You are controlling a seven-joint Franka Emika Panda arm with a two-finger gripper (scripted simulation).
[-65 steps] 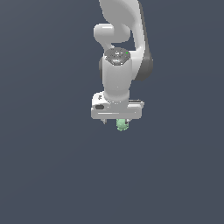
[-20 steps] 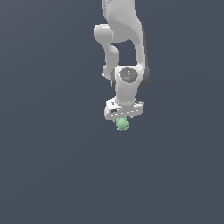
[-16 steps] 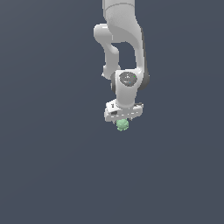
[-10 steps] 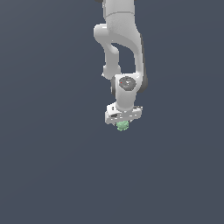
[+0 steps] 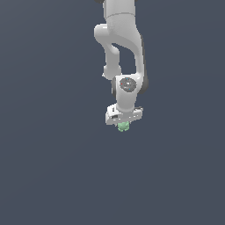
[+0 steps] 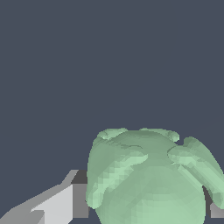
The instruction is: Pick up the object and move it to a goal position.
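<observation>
Since earlier frames arm has swung toward exterior view's right, wrist turned. Jaws clamped on mint-green lumpy object (image 5: 123,127), pads (image 6: 80,194) flanking it. Carry not yet begun; goal unseen.

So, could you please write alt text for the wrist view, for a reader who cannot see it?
A pale mint-green, lumpy object fills the lower part of the picture, held between the two fingers of the robot's hand. Behind it there is only a plain dark grey-blue background.
</observation>
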